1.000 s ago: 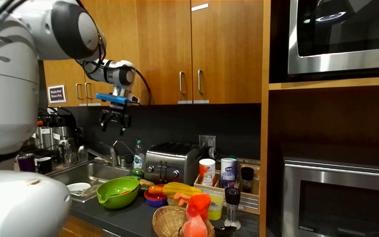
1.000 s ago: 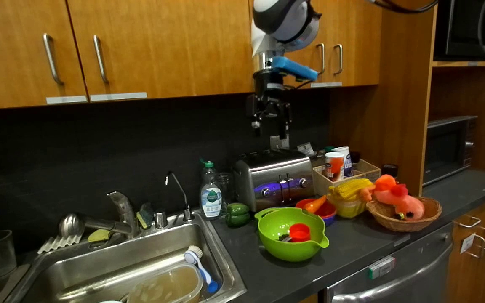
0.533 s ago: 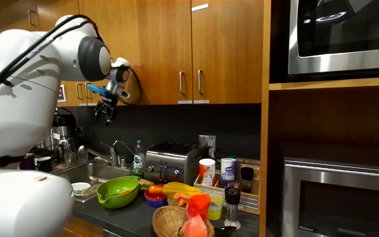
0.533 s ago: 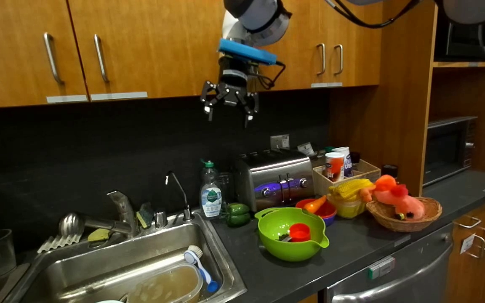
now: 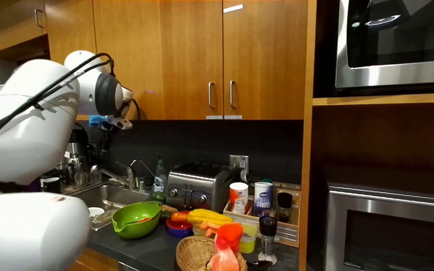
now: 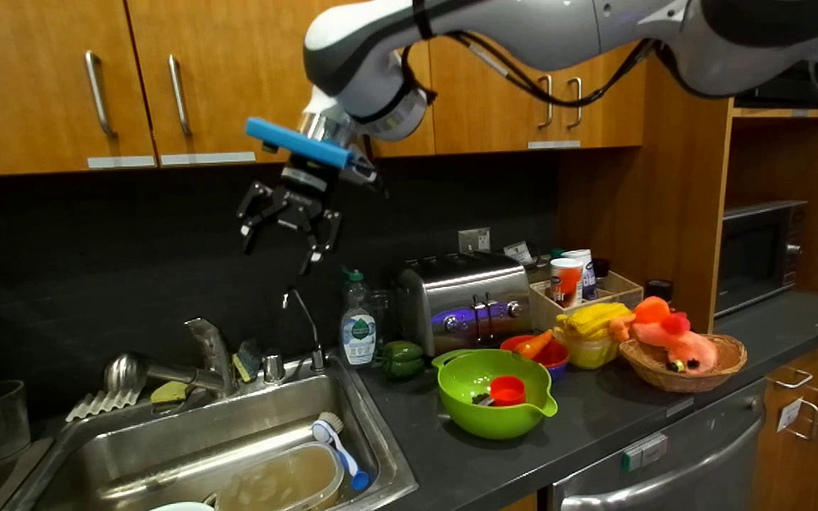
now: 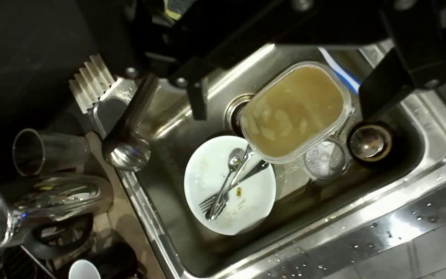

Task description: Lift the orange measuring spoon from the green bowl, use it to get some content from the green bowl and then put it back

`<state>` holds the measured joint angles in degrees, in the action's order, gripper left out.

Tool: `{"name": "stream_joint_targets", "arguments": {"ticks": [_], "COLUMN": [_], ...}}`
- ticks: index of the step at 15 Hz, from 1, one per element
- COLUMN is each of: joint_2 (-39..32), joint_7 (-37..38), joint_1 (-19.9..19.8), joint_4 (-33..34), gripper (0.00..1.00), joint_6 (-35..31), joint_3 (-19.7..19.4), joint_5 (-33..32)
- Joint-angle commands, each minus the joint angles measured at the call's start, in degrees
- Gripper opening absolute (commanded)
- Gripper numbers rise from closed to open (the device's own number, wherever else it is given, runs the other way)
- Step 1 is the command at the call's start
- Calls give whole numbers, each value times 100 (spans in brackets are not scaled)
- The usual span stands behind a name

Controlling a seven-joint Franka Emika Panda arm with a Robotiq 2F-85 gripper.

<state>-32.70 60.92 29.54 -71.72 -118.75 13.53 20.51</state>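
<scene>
The lime-green bowl [image 6: 481, 421] stands on the counter beside the sink; it also shows in an exterior view [image 5: 141, 228]. The orange-red measuring spoon [image 6: 507, 391] rests inside it, with small dark contents [image 6: 481, 399] next to it. Only a sliver of the spoon [image 5: 144, 219] shows over the rim in an exterior view. My gripper [image 6: 277, 257] is open and empty, high above the sink, away from the bowl. In the wrist view my gripper [image 7: 283, 111] has its fingers wide apart over the sink; bowl and spoon are out of that view.
The sink [image 7: 168, 248] holds a tub of cloudy liquid [image 7: 296, 112], a white plate [image 7: 203, 170] with cutlery and a brush [image 6: 338, 447]. The faucet [image 6: 214, 358], soap bottle [image 6: 358, 330], toaster [image 6: 466, 301], red bowl [image 6: 557, 351] and woven basket [image 6: 679, 380] stand around.
My gripper has swung away from above the toaster to over the sink, with its wrist now tilted. It stays open. The bowl and spoon have not moved.
</scene>
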Motion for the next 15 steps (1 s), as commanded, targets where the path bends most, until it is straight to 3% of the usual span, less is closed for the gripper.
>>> {"name": "stream_joint_targets", "arguments": {"ticks": [1, 6, 12, 15], "joint_2": [-24, 704, 1706, 2330], "joint_7": [913, 2169, 4524, 5775], "joint_1": [266, 526, 690, 1006], "joint_4": [-525, -2237, -3981, -4945], "gripper": [100, 100, 100, 100], "joint_6": [-1131, -2337, -2560, -2546], "joint_3": [-200, -651, -963, -1289], "joint_5": [8, -192, -1677, -2178]}}
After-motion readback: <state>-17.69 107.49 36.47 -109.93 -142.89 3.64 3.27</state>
